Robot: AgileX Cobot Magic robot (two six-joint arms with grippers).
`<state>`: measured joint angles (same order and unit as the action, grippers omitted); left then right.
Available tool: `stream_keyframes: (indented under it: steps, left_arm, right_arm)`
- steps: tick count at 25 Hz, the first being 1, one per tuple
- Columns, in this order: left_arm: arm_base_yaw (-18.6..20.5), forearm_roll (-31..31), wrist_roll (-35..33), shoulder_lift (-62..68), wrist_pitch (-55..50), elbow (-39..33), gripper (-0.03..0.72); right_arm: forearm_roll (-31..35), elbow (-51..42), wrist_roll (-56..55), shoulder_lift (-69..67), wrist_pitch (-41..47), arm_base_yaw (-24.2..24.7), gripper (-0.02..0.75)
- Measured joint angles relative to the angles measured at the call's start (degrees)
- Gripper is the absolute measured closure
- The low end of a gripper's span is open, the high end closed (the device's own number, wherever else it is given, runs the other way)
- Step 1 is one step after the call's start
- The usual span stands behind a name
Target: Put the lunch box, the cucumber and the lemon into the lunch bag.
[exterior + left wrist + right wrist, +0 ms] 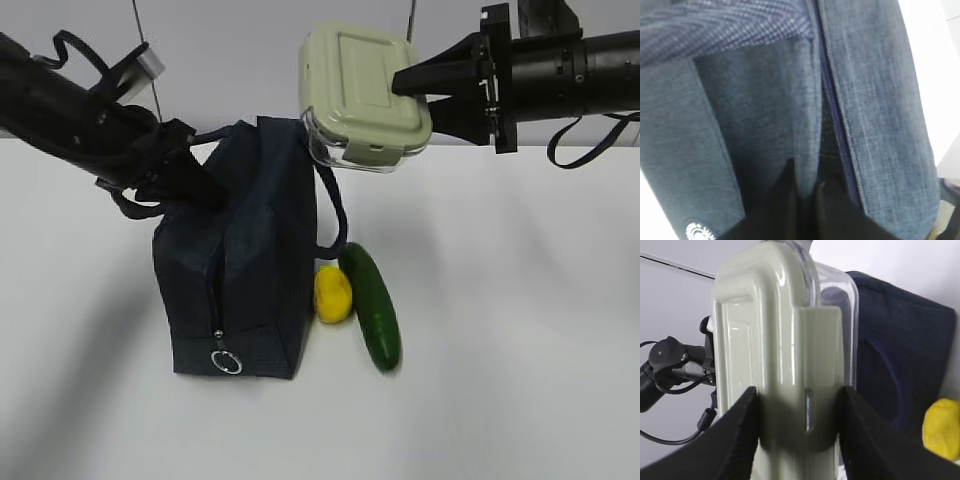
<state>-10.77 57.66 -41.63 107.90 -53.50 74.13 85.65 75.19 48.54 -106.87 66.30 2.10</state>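
A plain white table (520, 400) fills the lower part of the exterior view and meets a pale grey wall (230, 60) behind, where thin dark vertical lines run down. The lunch bag (245, 270) stands upright on the table as the landmark, its zipper running up the near face with the silver ring pull (226, 361) at the bottom end.

Just to the right of the bag's base lies the lemon (333, 294), touching or nearly touching the fabric, and the cucumber (372, 306) lies against the lemon's far side, angled toward the viewer.

Above the bag's upper right corner, clear of the table, the lunch box (362, 95) is held tilted with its green lid facing the camera. The right gripper (800, 410) grasps it, one finger on the lid side, one on the clear base.

The left gripper (802, 192) is clenched at the bag's upper left, its tips pressed together on the fabric beside the zipper; whether cloth is pinched between them cannot be told.
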Motion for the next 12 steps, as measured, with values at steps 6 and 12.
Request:
stream_keyframes:
  steps: [6, 12]
  left_arm:
    - [-3.87, -4.32, 1.14, 0.14, 2.97, 4.06, 0.697]
    - [-4.68, -10.44, 6.52, 0.14, 3.38, 5.97, 0.699]
  right_arm:
    - [2.71, 0.00, -0.46, 0.23, 0.00, -2.49, 0.387]
    - [5.01, 0.00, -0.46, 1.17, 0.00, -2.99, 0.387]
